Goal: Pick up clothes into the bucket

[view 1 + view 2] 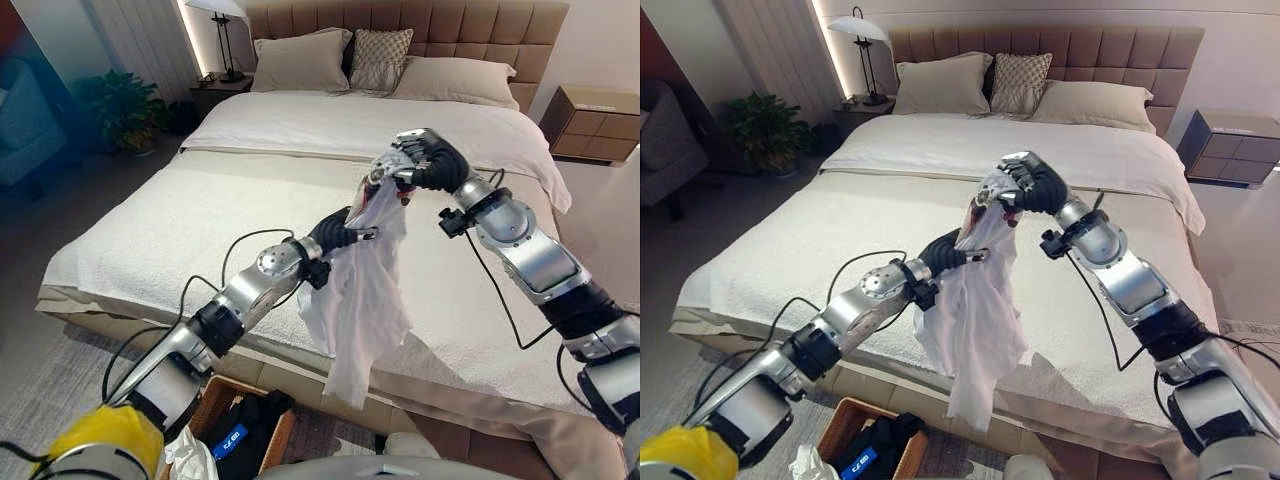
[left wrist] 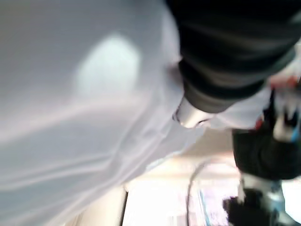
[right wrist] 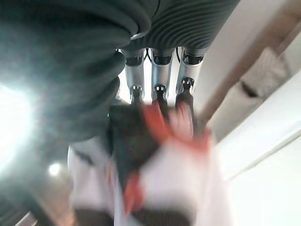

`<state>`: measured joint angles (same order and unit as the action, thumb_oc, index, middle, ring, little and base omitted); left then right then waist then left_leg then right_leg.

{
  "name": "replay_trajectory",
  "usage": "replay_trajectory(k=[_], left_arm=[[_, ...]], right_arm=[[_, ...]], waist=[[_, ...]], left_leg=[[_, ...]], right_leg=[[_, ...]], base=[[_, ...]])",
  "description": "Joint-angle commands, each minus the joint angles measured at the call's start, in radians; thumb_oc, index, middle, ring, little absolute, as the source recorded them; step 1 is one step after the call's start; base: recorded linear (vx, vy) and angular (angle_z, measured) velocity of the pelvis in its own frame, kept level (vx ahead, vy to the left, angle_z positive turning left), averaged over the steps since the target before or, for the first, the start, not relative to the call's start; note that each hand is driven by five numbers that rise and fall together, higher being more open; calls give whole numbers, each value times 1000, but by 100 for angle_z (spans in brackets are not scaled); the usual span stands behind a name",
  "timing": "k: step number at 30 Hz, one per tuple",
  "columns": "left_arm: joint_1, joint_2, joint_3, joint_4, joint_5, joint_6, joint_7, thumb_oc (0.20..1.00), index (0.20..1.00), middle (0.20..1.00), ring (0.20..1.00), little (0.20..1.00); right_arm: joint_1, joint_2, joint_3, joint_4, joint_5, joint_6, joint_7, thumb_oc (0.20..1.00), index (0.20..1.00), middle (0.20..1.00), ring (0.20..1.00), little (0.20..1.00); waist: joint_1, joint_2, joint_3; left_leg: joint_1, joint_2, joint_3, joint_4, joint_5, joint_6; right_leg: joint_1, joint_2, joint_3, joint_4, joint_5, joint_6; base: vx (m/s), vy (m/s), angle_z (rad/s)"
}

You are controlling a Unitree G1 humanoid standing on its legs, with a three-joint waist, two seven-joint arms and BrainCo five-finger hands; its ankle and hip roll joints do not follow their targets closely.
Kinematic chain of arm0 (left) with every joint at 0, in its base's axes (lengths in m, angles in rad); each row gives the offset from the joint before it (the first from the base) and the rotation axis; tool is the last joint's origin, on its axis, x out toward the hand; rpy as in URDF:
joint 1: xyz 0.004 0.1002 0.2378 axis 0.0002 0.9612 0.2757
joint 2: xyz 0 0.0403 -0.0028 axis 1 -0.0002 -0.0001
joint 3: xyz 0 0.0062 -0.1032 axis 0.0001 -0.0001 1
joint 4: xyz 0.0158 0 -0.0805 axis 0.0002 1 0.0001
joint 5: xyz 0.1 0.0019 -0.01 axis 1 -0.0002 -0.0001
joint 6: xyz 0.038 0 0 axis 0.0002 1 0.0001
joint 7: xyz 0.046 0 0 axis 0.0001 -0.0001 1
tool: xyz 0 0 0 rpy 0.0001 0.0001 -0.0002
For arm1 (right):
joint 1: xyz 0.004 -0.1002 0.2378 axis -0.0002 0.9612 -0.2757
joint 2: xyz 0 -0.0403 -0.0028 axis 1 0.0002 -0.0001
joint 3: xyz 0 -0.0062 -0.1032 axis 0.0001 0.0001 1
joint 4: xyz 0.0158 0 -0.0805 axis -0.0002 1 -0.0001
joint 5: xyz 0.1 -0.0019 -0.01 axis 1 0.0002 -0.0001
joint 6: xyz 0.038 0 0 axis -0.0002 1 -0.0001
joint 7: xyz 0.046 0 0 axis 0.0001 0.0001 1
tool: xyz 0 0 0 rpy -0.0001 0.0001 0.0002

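A white garment (image 1: 365, 300) with a red and dark print at its top hangs in the air over the near edge of the bed (image 1: 180, 220). My right hand (image 1: 430, 160) is shut on its upper end, fingers (image 3: 160, 89) curled over the bunched cloth. My left hand (image 1: 335, 232) has just closed on the garment's side at mid-height, gripping a fold of the fabric (image 2: 94, 117). Below, at the foot of the bed, stands a brown woven bucket (image 1: 215, 400) with dark and white clothes inside.
The bed has pillows (image 1: 300, 60) at the headboard. A nightstand (image 1: 595, 120) stands at the right, another with a lamp (image 1: 222, 40) at the left. A plant (image 1: 125, 105) and an armchair (image 1: 25, 120) stand farther left. A rug (image 1: 60, 390) covers the floor.
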<state>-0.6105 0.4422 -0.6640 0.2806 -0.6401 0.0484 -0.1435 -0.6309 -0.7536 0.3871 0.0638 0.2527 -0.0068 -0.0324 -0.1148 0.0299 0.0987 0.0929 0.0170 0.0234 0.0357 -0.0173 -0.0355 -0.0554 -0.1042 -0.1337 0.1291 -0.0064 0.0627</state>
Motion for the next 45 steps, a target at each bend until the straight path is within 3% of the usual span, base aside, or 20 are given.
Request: replay_trajectory(k=[1, 2, 4, 5, 9, 17, 19, 22, 27, 33, 36, 37, 38, 45], left_arm=[[116, 89, 102, -60, 34, -60, 43, 200, 200, 200, 200, 200], [180, 96, 162, -103, 29, -68, 57, 200, 200, 200, 200, 200], [183, 97, 163, -106, 29, -67, 57, 200, 200, 200, 200, 200], [248, 106, 243, -150, 35, -81, 77, 200, 200, 200, 200, 200], [369, 114, 377, -237, 51, -100, 104, 200, 200, 200, 200, 200], [584, 165, 594, -425, 67, -131, 95, 200, 200, 200, 200, 200], [678, 172, 686, -517, 37, -150, 98, 200, 200, 200, 200, 200], [720, 169, 724, -551, 25, -156, 99, 200, 200, 200, 200, 200], [810, 122, 788, -597, 53, -172, 124, 200, 200, 200, 200, 200], [919, 66, 853, -543, 204, -175, 187, 200, 200, 200, 200, 200], [951, 71, 884, -516, 321, -176, 230, 200, 200, 200, 200, 200], [974, 102, 928, -485, 555, -173, 312, 200, 200, 200, 200, 200], [982, 109, 936, -475, 616, -180, 349, 200, 200, 200, 200, 200], [911, 33, 928, -237, 632, -200, 508, 200, 200, 200, 200, 200]], right_arm=[[-20, -18, -195, 13, -30, -66, -88, 1000, 1000, 1000, 1000, 1000], [28, -14, -226, 20, -46, -59, -89, 1000, 1000, 1000, 1000, 1000], [30, -14, -226, 19, -46, -59, -89, 1000, 1000, 1000, 1000, 1000], [93, -8, -263, 43, -73, -51, -92, 1000, 1000, 1000, 1000, 1000], [212, 6, -316, 92, -134, -29, -85, 1000, 1000, 1000, 1000, 1000], [396, 16, -398, 256, -183, 2, -51, 1000, 1000, 1000, 1000, 1000], [465, 54, -422, 396, -194, 19, -57, 1000, 1000, 1000, 1000, 1000], [489, 89, -428, 480, -196, 23, -70, 1000, 1000, 1000, 1000, 1000], [547, 234, -440, 675, -185, 12, -127, 1000, 1000, 1000, 1000, 1000], [629, 352, -427, 833, -198, 11, -156, 1000, 1000, 1000, 1000, 1000], [661, 379, -414, 821, -205, 0, -166, 1000, 1000, 1000, 1000, 1000], [700, 405, -407, 776, -202, -27, -177, 1000, 1000, 1000, 1000, 1000], [717, 414, -406, 760, -196, -39, -179, 1000, 1000, 1000, 1000, 1000], [775, 449, -346, 712, -123, -104, -135, 1000, 1000, 1000, 1000, 1000]], waist=[[36, -65, -35], [41, -67, -33], [40, -67, -34], [48, -70, -29], [58, -74, -22], [79, -75, 3], [94, -73, 27], [101, -73, 40], [118, -70, 85], [125, -78, 145], [124, -83, 167], [123, -86, 196], [121, -90, 203], [111, -104, 287]], left_leg=[[-74, -11, -40, 93, -74, -26], [-75, -12, -42, 95, -75, -26], [-76, -12, -42, 96, -75, -26], [-78, -12, -44, 99, -77, -25], [-85, -15, -50, 103, -79, -23], [-105, -20, -64, 116, -82, -21], [-125, -27, -77, 126, -80, -20], [-137, -30, -88, 132, -79, -19], [-174, -38, -110, 149, -73, -16], [-227, -40, -127, 183, -71, -14], [-252, -38, -130, 203, -73, -14], [-269, -33, -127, 224, -83, -15], [-286, -34, -127, 228, -75, -14], [-372, -32, -120, 283, -71, -9]], right_leg=[[113, -62, -16, -48, -50, 78], [113, -62, -17, -47, -52, 76], [113, -62, -17, -46, -53, 76], [114, -62, -19, -45, -54, 74], [114, -63, -24, -44, -57, 72], [102, -65, -35, -31, -64, 71], [89, -66, -41, -17, -68, 69], [81, -66, -47, -7, -71, 67], [49, -72, -63, 19, -74, 64], [2, -75, -75, 44, -72, 61], [-22, -76, -75, 58, -73, 60], [-38, -75, -72, 78, -80, 59], [-56, -78, -70, 84, -74, 60], [-151, -92, -51, 148, -73, 60]], base=[[0, 0, 0], [0, 0, 0], [0, 0, 0], [0, 0, 0], [0, 0, 0], [2, 0, 6], [-26, 17, 9], [-39, 13, 8], [-56, 16, 17], [-68, 15, 9], [-70, 13, 1], [-73, 22, 2], [-90, 34, 4], [-75, 41, 0]])
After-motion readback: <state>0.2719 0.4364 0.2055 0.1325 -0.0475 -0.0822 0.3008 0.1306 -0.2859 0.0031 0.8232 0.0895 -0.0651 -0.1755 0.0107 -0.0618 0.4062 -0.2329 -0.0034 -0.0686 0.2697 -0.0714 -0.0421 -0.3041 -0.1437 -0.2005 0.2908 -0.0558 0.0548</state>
